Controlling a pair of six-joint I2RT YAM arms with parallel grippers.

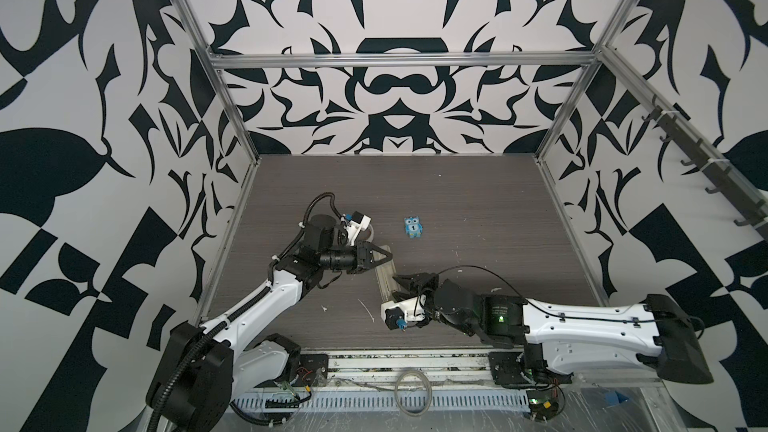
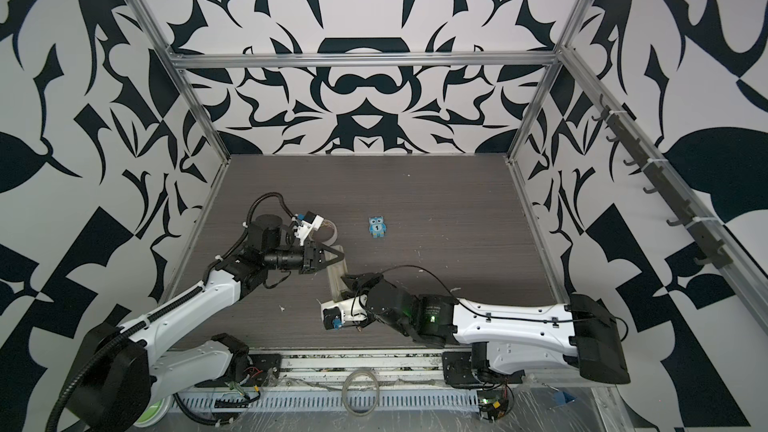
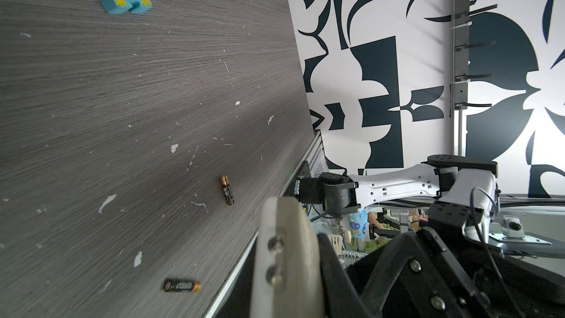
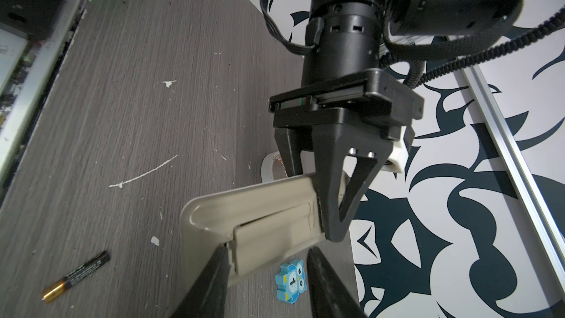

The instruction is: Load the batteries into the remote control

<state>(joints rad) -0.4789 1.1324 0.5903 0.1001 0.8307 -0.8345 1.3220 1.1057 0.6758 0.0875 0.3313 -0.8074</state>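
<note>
Pinching the remote control (image 4: 244,206) by one end with the left gripper (image 4: 333,224), back exposed for access. Straddling its battery cover (image 4: 275,230) with the right gripper (image 4: 268,249) spread, probably to pry it off; leaving the batteries (image 3: 227,190) on the table (image 3: 91,87).

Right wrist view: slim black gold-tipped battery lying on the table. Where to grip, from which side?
Grip the slim black battery mid-barrel, from straight above, jaws across its width. It lies flat on the grey wood-grain table with bare surface along both long sides; the small round ends likely give poor hold.
</note>
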